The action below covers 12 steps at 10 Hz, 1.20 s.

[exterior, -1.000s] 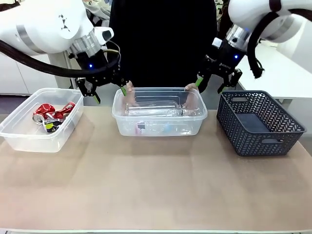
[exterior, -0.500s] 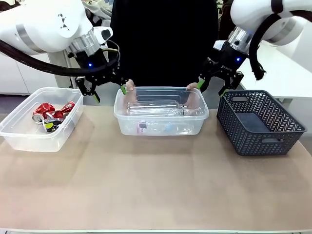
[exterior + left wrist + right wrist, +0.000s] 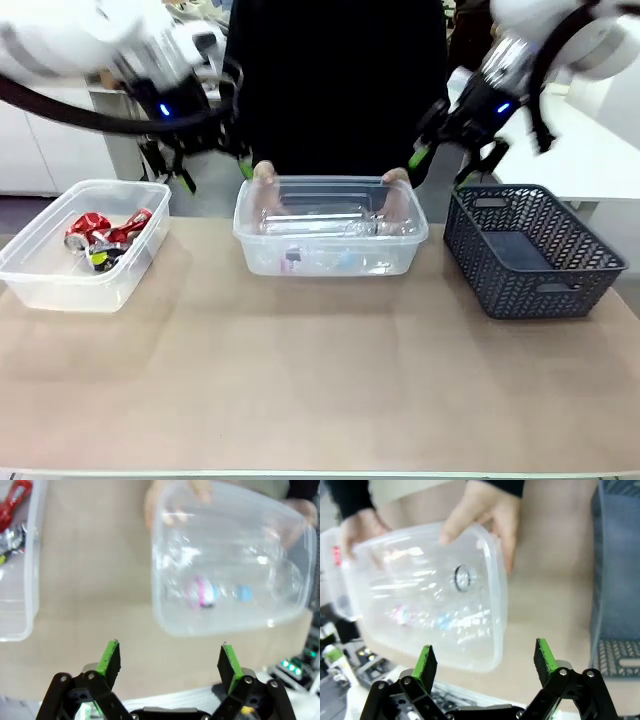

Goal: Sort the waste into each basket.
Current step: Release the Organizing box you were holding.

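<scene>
The crushed cans (image 3: pixel 100 237) lie in the clear tub (image 3: pixel 40 285) at the left of the frame, and the clear bottles (image 3: pixel 330 225) lie in the middle tub (image 3: pixel 330 262), which a person's hands (image 3: pixel 264 174) hold at its far corners. Such waste looks light; the bottles seem slippery and soft (best taken across the body), the cans stiff with sharp folds. Left gripper (image 3: pixel 170 661) and right gripper (image 3: pixel 486 661) hang above with fingers wide apart, empty. The bench (image 3: pixel 320 390) is plain brown; a dark lattice basket (image 3: pixel 535 255) stands at right.
</scene>
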Motion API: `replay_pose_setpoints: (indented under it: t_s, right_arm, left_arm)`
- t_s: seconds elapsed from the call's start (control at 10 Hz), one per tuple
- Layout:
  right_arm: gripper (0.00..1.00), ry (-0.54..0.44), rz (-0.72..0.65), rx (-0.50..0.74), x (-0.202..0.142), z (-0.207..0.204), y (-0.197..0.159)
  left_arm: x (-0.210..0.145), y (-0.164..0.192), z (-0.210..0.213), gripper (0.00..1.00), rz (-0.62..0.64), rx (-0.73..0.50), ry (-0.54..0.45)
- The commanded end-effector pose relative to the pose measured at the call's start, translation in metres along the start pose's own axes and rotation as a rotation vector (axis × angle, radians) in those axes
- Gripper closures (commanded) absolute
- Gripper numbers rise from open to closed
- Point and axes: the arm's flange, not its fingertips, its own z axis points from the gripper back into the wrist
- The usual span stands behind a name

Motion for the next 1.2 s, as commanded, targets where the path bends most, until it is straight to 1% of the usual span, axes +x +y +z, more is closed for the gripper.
replay_pose_setpoints:
  t_s: [0.0,0.1,0.2,0.3,0.4,0.5,0.6,0.7,1.1]
  right_arm:
    - [0.0,-0.063,0.007,0.189,-0.072,0.067,-0.043]
    - [0.0,-0.074,-0.053,0.333,-0.101,0.093,-0.069]
    - [0.0,-0.071,-0.107,0.5,-0.118,0.111,-0.093]
    - [0.0,-0.08,-0.179,0.651,-0.126,0.124,-0.115]
    - [0.0,-0.117,-0.255,0.758,-0.132,0.132,-0.135]
    - [0.0,-0.179,-0.337,0.891,-0.134,0.137,-0.157]
    - [0.0,-0.258,-0.314,0.905,-0.134,0.129,-0.168]
    - [0.0,-0.12,-0.277,0.77,-0.143,0.15,-0.148]
    - [0.0,-0.12,-0.277,0.77,-0.143,0.15,-0.148]
  left_arm:
    - [-0.048,0.036,0.06,0.0,-0.134,-0.19,0.025]
    - [-0.063,0.061,0.075,0.0,-0.128,-0.295,0.052]
    - [-0.067,0.086,0.08,0.0,-0.008,-0.358,0.033]
    - [-0.067,0.118,0.08,0.0,0.141,-0.358,-0.019]
    - [-0.068,0.155,0.08,0.0,0.164,-0.48,-0.021]
    - [-0.064,0.199,0.072,0.0,0.244,-0.688,-0.027]
    - [-0.058,0.226,0.056,0.0,0.382,-0.812,-0.063]
    - [-0.075,0.173,0.085,0.0,0.19,-0.508,-0.011]
    - [-0.075,0.173,0.085,0.0,0.19,-0.508,-0.011]
